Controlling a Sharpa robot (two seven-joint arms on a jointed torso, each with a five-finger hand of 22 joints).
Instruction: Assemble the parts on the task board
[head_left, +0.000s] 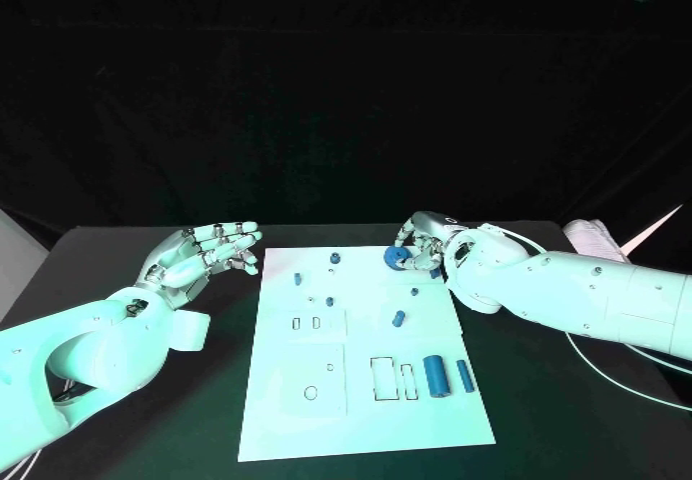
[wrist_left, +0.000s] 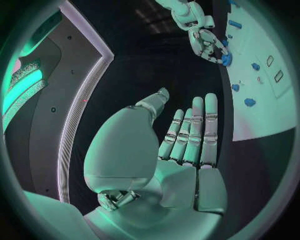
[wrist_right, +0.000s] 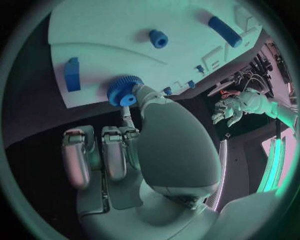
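The white task board (head_left: 361, 410) lies in the middle of the black table. My right hand (head_left: 430, 245) is at the board's far edge and pinches a blue toothed wheel (head_left: 394, 257) between thumb and finger; in the right wrist view the wheel (wrist_right: 125, 90) sits at the board's rim beside a blue block (wrist_right: 72, 74). My left hand (head_left: 202, 255) hovers off the board's left side, fingers slightly curled and close together, holding nothing (wrist_left: 187, 140). On the board's near right lie a thick blue cylinder (head_left: 434, 376) and a thin one (head_left: 466, 375). A small blue piece (head_left: 398, 319) lies mid-board.
Small blue pegs (head_left: 299, 279) (head_left: 335, 258) stand in the board's far part. Rectangular slots (head_left: 384, 378) and a round hole (head_left: 310, 393) are cut in its near part. A white object with cables (head_left: 594, 238) lies at the table's far right.
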